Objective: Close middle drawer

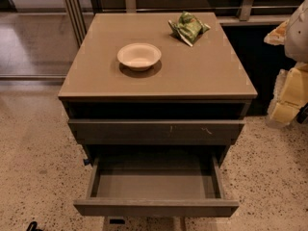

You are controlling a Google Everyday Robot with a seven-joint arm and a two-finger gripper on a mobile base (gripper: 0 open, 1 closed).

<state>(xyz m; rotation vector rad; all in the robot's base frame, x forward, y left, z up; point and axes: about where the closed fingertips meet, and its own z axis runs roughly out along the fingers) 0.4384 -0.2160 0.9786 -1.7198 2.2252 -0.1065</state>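
The middle drawer (155, 207) is pulled far out toward me, low at the front of the grey-brown cabinet. Its front panel is plain and its inside (154, 182) is bare and grey. Above it sits the wider drawer front (156, 130) with small white scuff marks, almost flush with the cabinet. My gripper (301, 113) is at the far right edge of the view, beside the cabinet's right side. It is higher than the upper drawer and well apart from the middle drawer. Cream and white arm parts (288, 93) show above it.
On the cabinet top (202, 76) stand a white bowl (139, 56) and a green snack bag (188, 27). Speckled floor (33, 167) lies on both sides of the cabinet. A glass wall with metal frames (72, 13) runs behind it.
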